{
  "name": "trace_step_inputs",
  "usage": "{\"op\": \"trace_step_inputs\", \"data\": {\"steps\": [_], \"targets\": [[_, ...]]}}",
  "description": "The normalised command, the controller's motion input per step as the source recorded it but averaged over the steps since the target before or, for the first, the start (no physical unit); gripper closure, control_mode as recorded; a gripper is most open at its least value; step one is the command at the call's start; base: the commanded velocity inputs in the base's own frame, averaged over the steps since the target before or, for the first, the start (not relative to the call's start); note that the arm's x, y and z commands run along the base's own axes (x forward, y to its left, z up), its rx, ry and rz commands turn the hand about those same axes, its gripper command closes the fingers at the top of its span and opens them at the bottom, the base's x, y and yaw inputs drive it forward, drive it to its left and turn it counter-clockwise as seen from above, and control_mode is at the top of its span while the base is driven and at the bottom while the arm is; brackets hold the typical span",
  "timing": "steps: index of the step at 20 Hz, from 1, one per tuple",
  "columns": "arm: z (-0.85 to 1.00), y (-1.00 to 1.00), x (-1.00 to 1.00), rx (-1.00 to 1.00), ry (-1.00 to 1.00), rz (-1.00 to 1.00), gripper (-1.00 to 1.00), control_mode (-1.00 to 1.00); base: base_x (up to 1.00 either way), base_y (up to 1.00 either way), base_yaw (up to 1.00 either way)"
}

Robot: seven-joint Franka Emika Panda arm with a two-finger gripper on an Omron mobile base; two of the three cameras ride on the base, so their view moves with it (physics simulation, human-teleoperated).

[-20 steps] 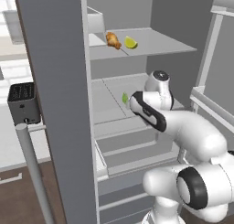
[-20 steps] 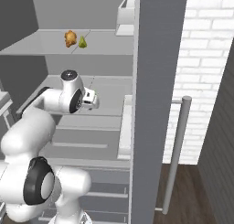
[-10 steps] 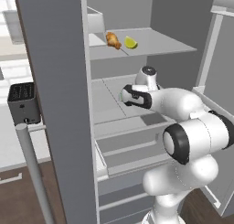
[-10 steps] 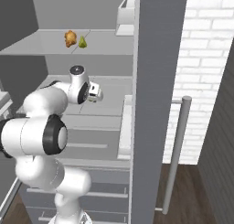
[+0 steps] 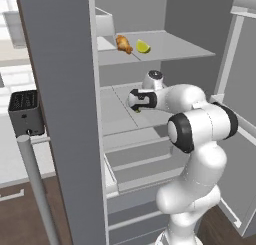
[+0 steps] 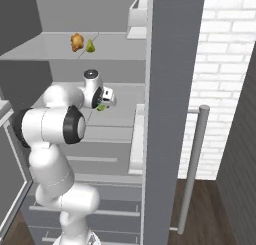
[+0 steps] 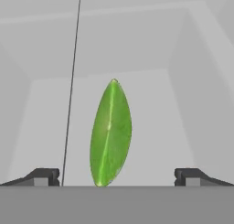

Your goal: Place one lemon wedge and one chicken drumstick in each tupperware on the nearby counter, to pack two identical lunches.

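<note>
Now the claw (image 7: 117,176), jaws spread wide and gripping nothing, has swung lower and closer over the middle fridge shelf (image 5: 120,120) than a second ago, with the green lemon wedge (image 7: 111,133) lying between its fingertips (image 7: 42,176) and the chicken drumstick (image 5: 123,44) one shelf above.

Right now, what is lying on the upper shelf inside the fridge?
On the upper shelf lie a chicken drumstick and a lemon wedge, side by side. A pale bin on the inside of the open door stands nearer; the door post hides that corner of the shelf.
</note>
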Motion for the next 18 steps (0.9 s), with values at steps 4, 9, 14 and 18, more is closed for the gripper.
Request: {"op": "trace_step_inputs", "data": {"steps": [4,9,14,18], "targets": [[-0.27,0.01,0.53,0.0,0.0,0.0,-1.0,-1.0,0.0,0.0,0.0],[-0.22,0.07,0.48,0.0,0.0,-0.03,-1.0,-1.0,0.0,0.0,0.0],[-0.3,0.02,-0.03,0.0,0.05,-0.12,-1.0,-1.0,0.0,0.0,0.0],[-0.16,0.0,-0.33,0.0,0.02,-0.18,-1.0,-1.0,0.0,0.0,0.0]]}}
